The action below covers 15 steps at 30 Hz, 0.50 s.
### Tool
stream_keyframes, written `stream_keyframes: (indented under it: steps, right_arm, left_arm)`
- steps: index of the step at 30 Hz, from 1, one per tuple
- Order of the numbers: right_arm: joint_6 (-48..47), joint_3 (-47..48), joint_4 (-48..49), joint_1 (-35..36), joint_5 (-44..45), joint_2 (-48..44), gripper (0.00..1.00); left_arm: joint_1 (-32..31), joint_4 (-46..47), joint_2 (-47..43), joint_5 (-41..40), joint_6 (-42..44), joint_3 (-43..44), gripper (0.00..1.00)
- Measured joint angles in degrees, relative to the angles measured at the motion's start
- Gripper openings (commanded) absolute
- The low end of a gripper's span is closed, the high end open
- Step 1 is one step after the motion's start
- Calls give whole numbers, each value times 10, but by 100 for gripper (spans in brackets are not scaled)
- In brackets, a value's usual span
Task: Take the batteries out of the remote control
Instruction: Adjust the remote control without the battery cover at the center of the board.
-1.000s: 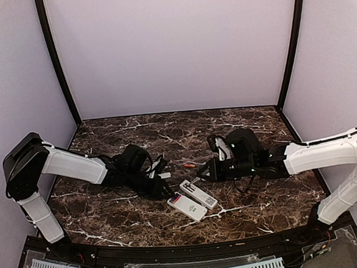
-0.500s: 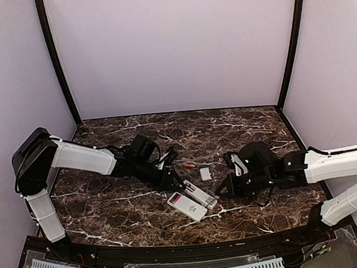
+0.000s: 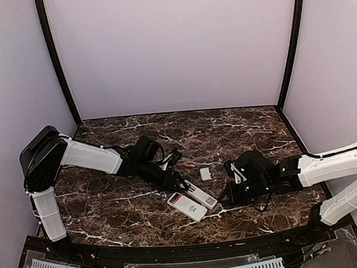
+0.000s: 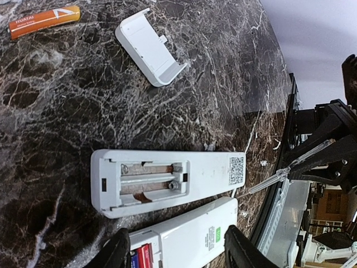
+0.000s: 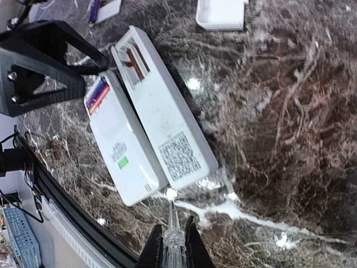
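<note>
Under the left gripper (image 4: 175, 245): a white remote (image 4: 189, 237) lies face down with its back open. The batteries (image 4: 142, 258) sit inside at one end, red and blue.
Left fingers (image 4: 118, 248): apart, one on each side of that remote, holding nothing.
Right gripper (image 5: 172, 248): closed tight on a thin clear stick (image 5: 172, 226), just beside the remotes' other ends.
Other remote (image 4: 167, 181): side by side with the first one, touching it. Its battery space is bare.
Loose battery (image 4: 44, 22): orange, out on the table (image 4: 56, 100), near a white cover (image 4: 150, 49).
What could go wrong: the two remotes touch, so I think a squeeze could push both and make them slide. The stick could slip and flick a battery away.
Only the right wrist view shows: a second cover (image 5: 109, 8) with a dark blue battery (image 5: 93, 10) beside it.
Only the left wrist view shows: writing on the orange battery.
Top view: both arms low, meeting in the middle. The batteries inside the remote show as a small red and blue patch.
</note>
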Motion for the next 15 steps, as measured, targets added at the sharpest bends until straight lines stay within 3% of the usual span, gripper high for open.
stream_keyframes:
  steps: [9,15]
  right_arm:
    - [-28,36,56,-14,2,67,0]
    - [-53,90,105,-36,-13,138,0]
  left_arm:
    - [0,8,9,-4,8,-14,57]
    - [1,-11,-40,-35,6,-65,57]
